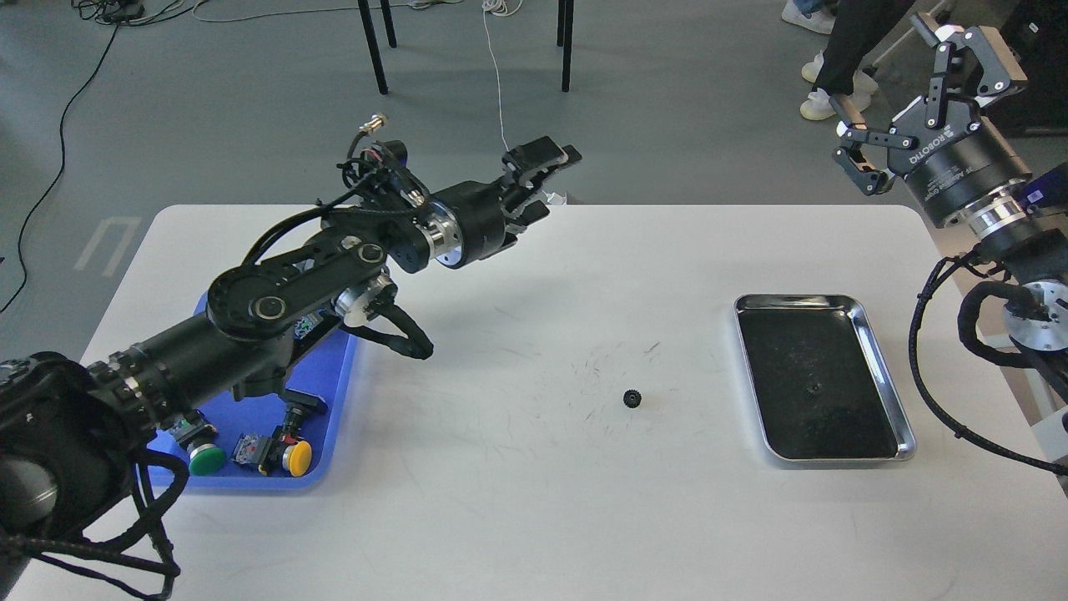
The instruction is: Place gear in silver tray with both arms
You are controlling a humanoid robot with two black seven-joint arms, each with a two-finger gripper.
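A small black gear (632,399) lies alone on the white table, between the two trays and a hand's width left of the silver tray (886,380). The silver tray has a dark bottom and holds nothing but a tiny speck. My left gripper (546,179) is raised above the table's far edge, well behind and left of the gear, open and empty. My right gripper (914,100) is held high beyond the table's far right corner, above and behind the silver tray, wide open and empty.
A blue plastic tray (338,401) at the left holds a green button (204,457), a yellow button (296,455) and other parts, partly under my left arm. A person's legs (851,50) and chair legs stand beyond the table.
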